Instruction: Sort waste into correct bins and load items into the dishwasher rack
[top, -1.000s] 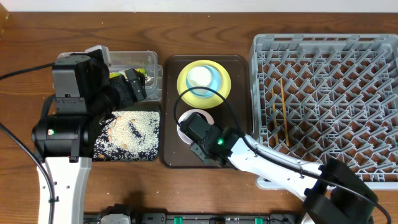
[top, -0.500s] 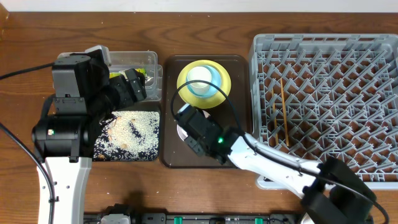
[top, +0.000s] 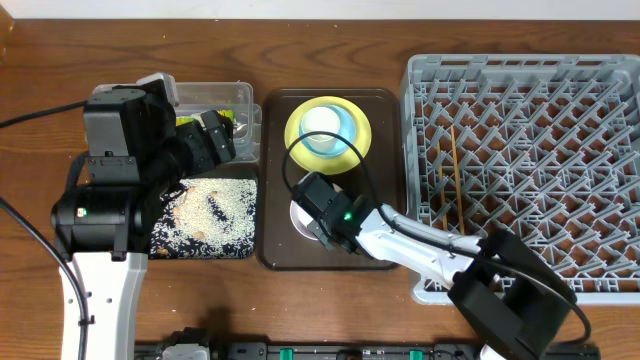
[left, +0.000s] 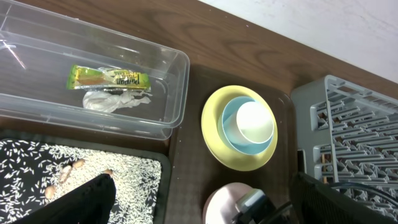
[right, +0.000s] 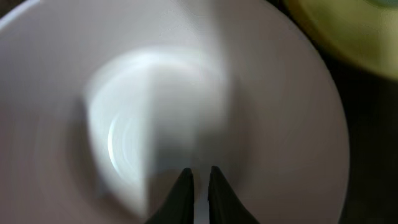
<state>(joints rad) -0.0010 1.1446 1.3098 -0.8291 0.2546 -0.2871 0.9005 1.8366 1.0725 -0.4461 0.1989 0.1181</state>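
— Right gripper (right: 198, 180)?
— Nearly pressed together, pinching nothing, directly above the white bowl (right: 267, 112) on the brown tray (top: 385, 110).
— And the rack (top: 520, 62)?
— Farther off, to that arm's right. The left gripper (top: 218, 138), spread, hangs well away.

Dark brown wooden table (top: 300, 300), white wall (left: 336, 25) behind

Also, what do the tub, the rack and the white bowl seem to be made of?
Tub: clear plastic, glossy; its walls are see-through, with bright glints. Rack: grey moulded plastic, matte, with a thin lattice and pegs. White bowl: smooth and glossy, with a soft highlight inside; ceramic or melamine, I cannot tell which.
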